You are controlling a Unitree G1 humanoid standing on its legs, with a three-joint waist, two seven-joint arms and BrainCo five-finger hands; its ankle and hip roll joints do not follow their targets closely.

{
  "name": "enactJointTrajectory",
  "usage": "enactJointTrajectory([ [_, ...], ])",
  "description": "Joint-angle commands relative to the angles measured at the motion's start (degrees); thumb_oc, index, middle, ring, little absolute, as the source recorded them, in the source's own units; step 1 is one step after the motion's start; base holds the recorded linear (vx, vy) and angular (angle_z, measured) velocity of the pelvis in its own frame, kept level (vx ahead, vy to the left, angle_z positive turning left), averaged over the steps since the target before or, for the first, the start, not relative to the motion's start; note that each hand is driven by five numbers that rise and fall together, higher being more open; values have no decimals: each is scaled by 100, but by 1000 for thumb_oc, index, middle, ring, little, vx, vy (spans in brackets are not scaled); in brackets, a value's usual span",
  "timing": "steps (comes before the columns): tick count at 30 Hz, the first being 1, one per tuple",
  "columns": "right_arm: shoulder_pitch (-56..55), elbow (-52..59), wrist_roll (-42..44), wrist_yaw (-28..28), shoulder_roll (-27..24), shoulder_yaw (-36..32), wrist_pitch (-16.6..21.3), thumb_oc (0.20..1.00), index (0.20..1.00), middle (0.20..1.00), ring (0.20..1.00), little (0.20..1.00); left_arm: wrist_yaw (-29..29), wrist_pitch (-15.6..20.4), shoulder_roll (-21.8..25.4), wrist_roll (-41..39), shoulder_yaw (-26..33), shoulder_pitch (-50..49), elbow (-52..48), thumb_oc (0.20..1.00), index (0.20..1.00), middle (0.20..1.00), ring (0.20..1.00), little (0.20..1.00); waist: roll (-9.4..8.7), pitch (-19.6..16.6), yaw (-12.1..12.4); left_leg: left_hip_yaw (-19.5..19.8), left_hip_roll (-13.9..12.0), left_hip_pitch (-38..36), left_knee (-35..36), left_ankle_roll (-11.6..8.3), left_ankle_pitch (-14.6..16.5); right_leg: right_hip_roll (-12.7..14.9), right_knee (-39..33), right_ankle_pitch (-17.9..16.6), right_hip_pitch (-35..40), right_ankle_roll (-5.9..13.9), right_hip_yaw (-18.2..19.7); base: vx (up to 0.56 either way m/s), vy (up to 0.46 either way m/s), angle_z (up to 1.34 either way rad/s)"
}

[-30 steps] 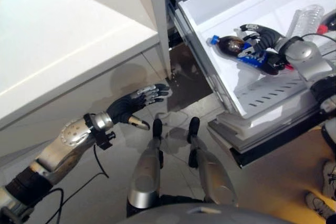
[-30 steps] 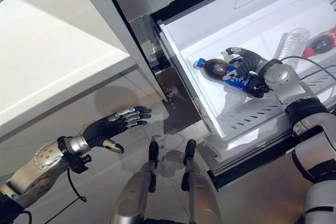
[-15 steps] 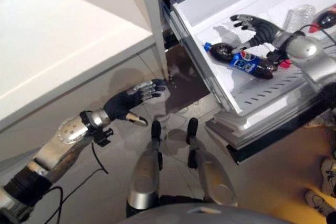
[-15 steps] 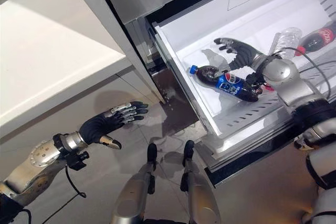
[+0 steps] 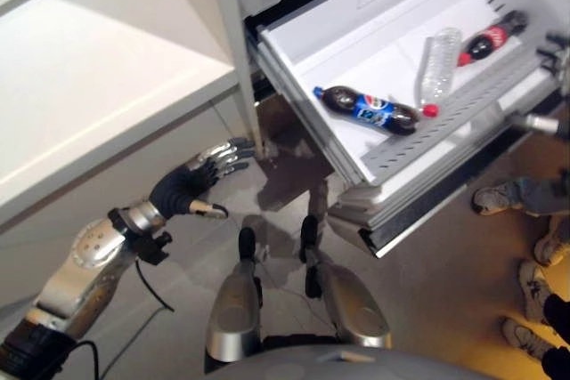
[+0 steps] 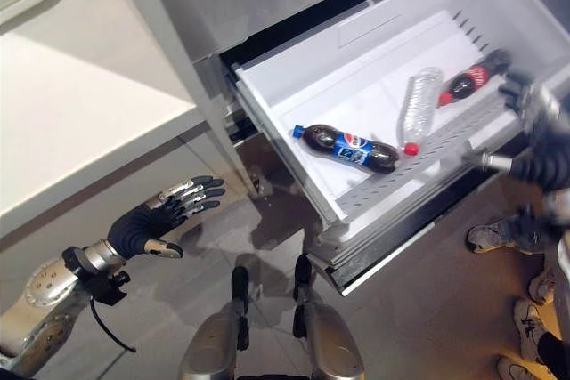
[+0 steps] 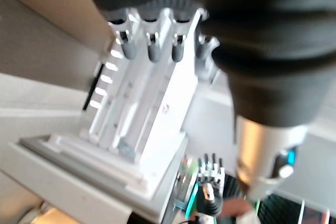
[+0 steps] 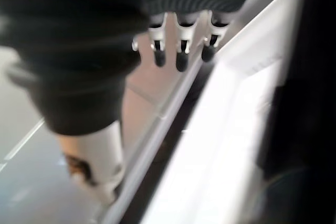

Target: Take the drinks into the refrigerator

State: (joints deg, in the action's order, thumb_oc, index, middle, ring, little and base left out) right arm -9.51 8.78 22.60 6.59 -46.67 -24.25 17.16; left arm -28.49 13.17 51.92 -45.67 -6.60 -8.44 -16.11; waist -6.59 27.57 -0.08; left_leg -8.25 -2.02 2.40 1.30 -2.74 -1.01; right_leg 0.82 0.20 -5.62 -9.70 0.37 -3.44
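Observation:
The white refrigerator drawer point(image 5: 294, 46) stands pulled out. Three bottles lie in it: a dark cola bottle with a blue label point(image 5: 368, 109), a clear water bottle with a red cap point(image 5: 435, 64) and a red-labelled cola bottle point(image 5: 488, 40). My right hand point(image 6: 519, 95) is blurred at the drawer's right end, off the bottles; its fingers point(image 8: 181, 43) are straight and hold nothing. High over the floor, left of the drawer, my left hand point(image 5: 183, 191) is open, its fingers point(image 7: 152, 40) spread towards the drawer.
A white counter point(image 5: 89, 86) fills the upper left, its edge just beside the drawer's left corner. A person's shoes point(image 5: 512, 198) stand on the floor close to the drawer's front right, more shoes point(image 5: 543, 264) lower right.
My right hand has let go of the blue-labelled bottle and pulled back to the right end of the drawer; the bottle now lies free. The camera has turned, shifting the whole scene.

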Motion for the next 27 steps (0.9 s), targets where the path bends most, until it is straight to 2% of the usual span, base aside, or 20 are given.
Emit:
enactJointTrajectory([
  [1,152,198,-119,-129,84,-226,463,1000,1000,1000,1000,1000,-177,318,-170,28,291,-342,-108,1000,1000,1000,1000,1000,-112,-673,41,49,-27,144,-246,95,347,168,488,174,-93,605,-77,62,56,-25],
  [2,53,96,-203,-205,403,-253,546,1000,1000,1000,1000,1000,-206,315,-257,-14,354,-453,-118,1000,1000,1000,1000,1000,-108,-738,-12,-19,-13,81,-278,117,402,145,506,180,-80,613,8,45,58,-28],
  [5,-101,-165,-323,-272,830,-129,582,1000,1000,1000,1000,1000,-233,359,-306,-7,397,-575,-111,1000,1000,1000,1000,1000,-103,-793,-59,-135,-6,4,-316,142,471,110,547,199,-79,619,136,31,55,-35],
  [8,-379,-623,-888,-399,1010,50,515,1000,1000,1000,1000,1000,-254,354,-354,-13,474,-710,-100,1000,1000,1000,1000,1000,-99,-854,-97,-246,1,-49,-345,165,522,89,582,205,-76,635,246,18,35,-20],
  [12,-404,-1519,-984,-469,1252,492,482,1000,1000,1000,1000,1000,-248,373,-363,-47,476,-774,-91,1000,1000,1000,1000,1000,-68,-860,-114,-325,3,-93,-355,175,540,75,592,194,-83,642,326,-16,32,-11],
  [13,-404,-1972,-1024,-419,1303,774,421,429,429,429,429,429,-236,387,-352,-63,474,-754,-94,1000,1000,1000,1000,1000,-61,-850,-121,-349,7,-98,-360,176,542,72,597,187,-97,642,358,-39,15,-9],
  [14,-405,-2204,-1027,-374,1331,929,393,200,200,200,200,200,-235,409,-348,-65,482,-746,-106,1000,1000,1000,1000,1000,-52,-843,-121,-363,7,-104,-363,173,540,73,602,184,-105,642,374,-49,19,-12],
  [19,-207,-3012,-1131,-305,1353,1551,310,200,200,200,200,200,-203,456,-350,-98,418,-644,-93,1000,1000,1000,1000,1000,22,-796,-51,-349,31,-84,-367,167,525,98,597,167,-136,636,385,-36,4,-9],
  [27,695,-4011,-1430,-332,1020,2653,168,200,200,200,200,200,-202,504,-267,-157,116,-283,-66,1000,1000,1000,1000,1000,179,-727,147,-223,67,29,-449,156,493,166,605,166,-140,610,287,-14,-14,3],
])
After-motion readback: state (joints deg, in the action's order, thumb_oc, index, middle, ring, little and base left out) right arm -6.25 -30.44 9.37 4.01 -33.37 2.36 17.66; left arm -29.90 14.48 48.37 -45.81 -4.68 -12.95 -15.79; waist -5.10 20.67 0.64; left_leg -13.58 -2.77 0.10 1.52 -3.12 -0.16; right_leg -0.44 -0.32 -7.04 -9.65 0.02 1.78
